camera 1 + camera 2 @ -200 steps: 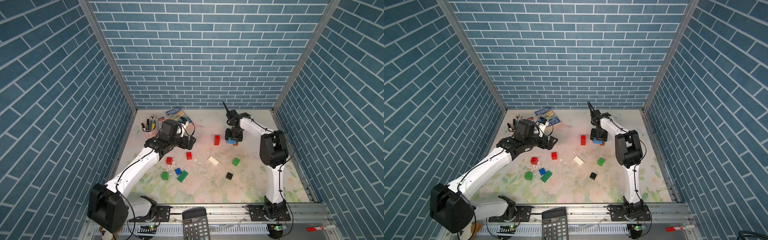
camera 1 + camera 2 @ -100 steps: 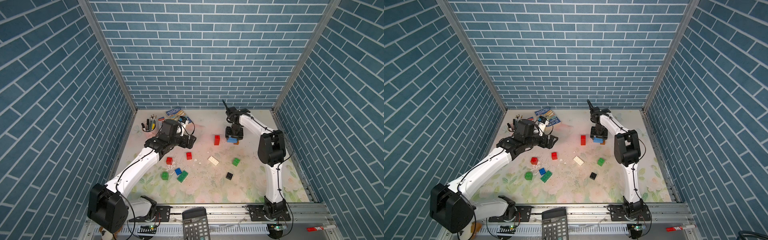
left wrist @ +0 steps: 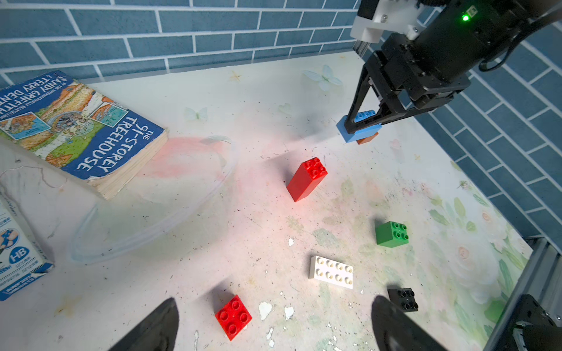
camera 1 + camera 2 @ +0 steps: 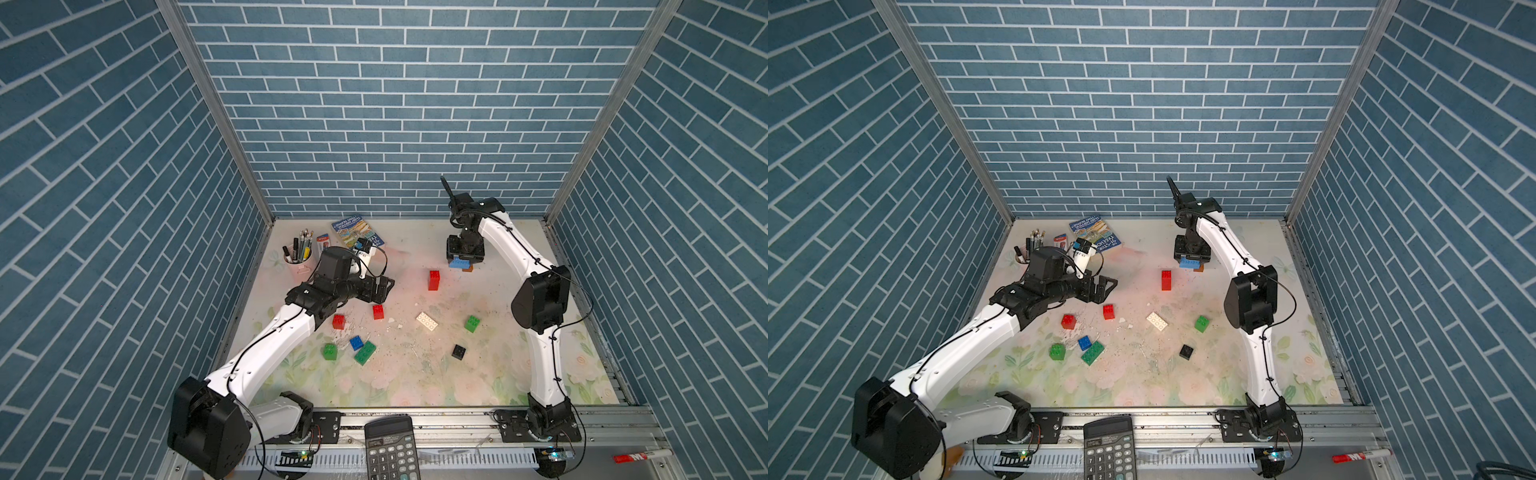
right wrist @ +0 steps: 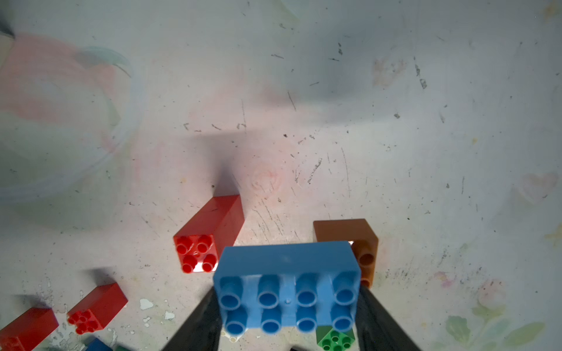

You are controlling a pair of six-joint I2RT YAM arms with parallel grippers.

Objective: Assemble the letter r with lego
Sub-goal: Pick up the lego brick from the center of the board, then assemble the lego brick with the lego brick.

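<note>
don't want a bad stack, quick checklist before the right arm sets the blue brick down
1. blue brick gripped between right fingers: ok
2. brown brick studs up, partly under blue brick: ok
3. blue brick touching brown brick: cannot tell
4. red tower upright, apart from blue brick: ok
5. left fingers open, well clear of blue brick: ok

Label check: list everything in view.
light blue brick: 1, light blue, in right gripper
brown brick: 1, brown, below it
red bricks: 3, red, one tall centre, two left
green bricks: 3, green, two left, one right
blue brick: 1, blue, left
white brick: 1, white, centre
black brick: 1, black, centre
book: 1, blue, back-left
pen cup: 1, pink, back-left
calculator: 1, black, front rail
marker: 1, red, front rail
left gripper: 1, black, open
right gripper: 1, black, shut
</note>
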